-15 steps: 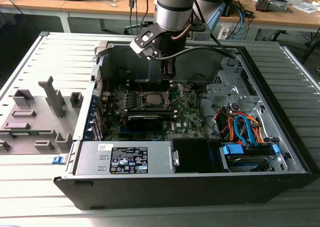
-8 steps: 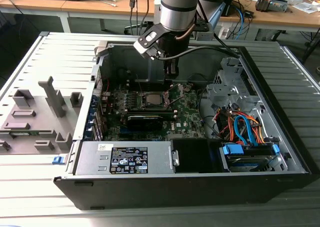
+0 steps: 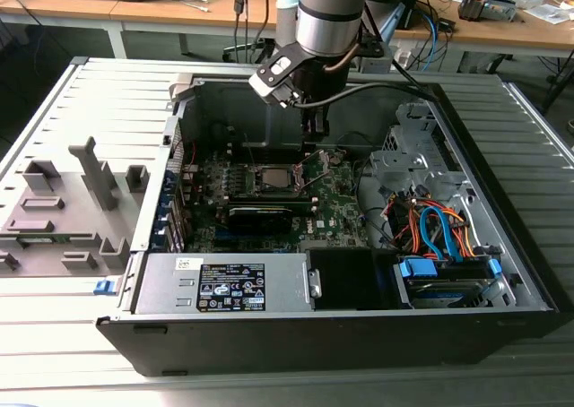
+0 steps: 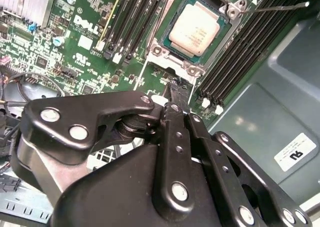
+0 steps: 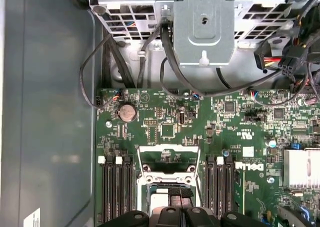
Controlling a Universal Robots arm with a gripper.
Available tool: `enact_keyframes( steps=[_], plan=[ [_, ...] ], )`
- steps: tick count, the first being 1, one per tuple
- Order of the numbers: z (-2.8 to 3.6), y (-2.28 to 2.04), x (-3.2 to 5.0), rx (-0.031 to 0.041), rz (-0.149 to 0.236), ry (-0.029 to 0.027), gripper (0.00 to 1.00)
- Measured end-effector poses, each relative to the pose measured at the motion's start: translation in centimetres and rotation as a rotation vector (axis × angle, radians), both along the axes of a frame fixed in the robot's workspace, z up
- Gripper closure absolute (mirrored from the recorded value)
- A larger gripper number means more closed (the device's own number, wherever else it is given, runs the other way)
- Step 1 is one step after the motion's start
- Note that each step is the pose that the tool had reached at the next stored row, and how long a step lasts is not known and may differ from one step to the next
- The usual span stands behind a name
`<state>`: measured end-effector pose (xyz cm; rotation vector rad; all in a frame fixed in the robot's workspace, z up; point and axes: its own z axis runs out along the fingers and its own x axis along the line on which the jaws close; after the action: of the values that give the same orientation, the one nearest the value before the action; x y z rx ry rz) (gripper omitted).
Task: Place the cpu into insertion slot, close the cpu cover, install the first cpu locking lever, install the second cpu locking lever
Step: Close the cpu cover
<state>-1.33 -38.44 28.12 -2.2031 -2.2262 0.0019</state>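
Note:
The cpu [image 4: 195, 31], a silver-grey square on a green edge, lies in the insertion slot [image 4: 161, 58] on the green motherboard [image 4: 85, 42]. In the exterior view the insertion slot [image 3: 273, 177] sits mid-board, below and left of my gripper [image 3: 312, 129]. My gripper [image 4: 177, 91] hovers just off one edge of the socket with its black fingers pressed together and nothing between them. The cpu cover [image 5: 167, 162], a silvery frame with a cut-out middle, appears tilted up on the socket's near side, close to my gripper [image 5: 180, 191]. A thin wire locking lever [image 4: 280, 7] juts out past one socket corner.
Black memory slots [image 4: 135, 22] flank the socket on both sides. A black expansion card [image 3: 260, 217] lies just in front of it. A metal drive cage [image 5: 205, 27] with cables, the case walls [image 3: 206, 102] and the power supply [image 3: 224, 286] close in the board.

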Motion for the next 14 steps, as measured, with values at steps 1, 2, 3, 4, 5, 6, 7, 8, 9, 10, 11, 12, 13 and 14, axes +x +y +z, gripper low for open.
enact_keyframes(
  steps=[1, 2, 3, 4, 5, 6, 7, 8, 9, 10, 11, 12, 13, 14],
  plan=[
    [0.0, 0.0, 0.18, -0.0001, 0.0, 0.0001, 0.89],
    [0.0, 0.0, 0.29, -0.0001, 0.0, 0.0001, 0.89],
    [-0.01, 0.0, 0.32, -0.0001, 0.0, 0.0001, 0.89],
    [-0.01, 0.0, 0.35, -0.0001, 0.0, 0.0, 0.89],
    [-0.01, 0.0, 0.37, -0.0001, 0.0, 0.0, 0.89],
    [-0.01, 0.0, 0.41, -0.0001, 0.0, 0.0001, 0.89],
    [-0.02, 0.0, 0.44, -0.0001, 0.0, 0.0001, 0.89],
    [-0.02, 0.0, 0.47, -0.0001, 0.0, 0.0, 0.89],
    [-0.02, 0.0, 0.5, -0.0001, 0.0, 0.0001, 0.89],
    [-0.02, 0.0, 0.53, -0.0001, 0.0, 0.0001, 0.89],
    [-0.03, 0.0, 0.57, -0.0001, 0.0, 0.0001, 0.89],
    [-0.03, 0.0, 0.62, -0.0001, 0.0, 0.0001, 0.89],
    [-0.04, 0.0, 0.66, -0.0001, 0.0, 0.0001, 0.89],
    [-0.04, 0.0, 0.73, 0.0, 0.0, 0.0, 0.89]
  ],
)
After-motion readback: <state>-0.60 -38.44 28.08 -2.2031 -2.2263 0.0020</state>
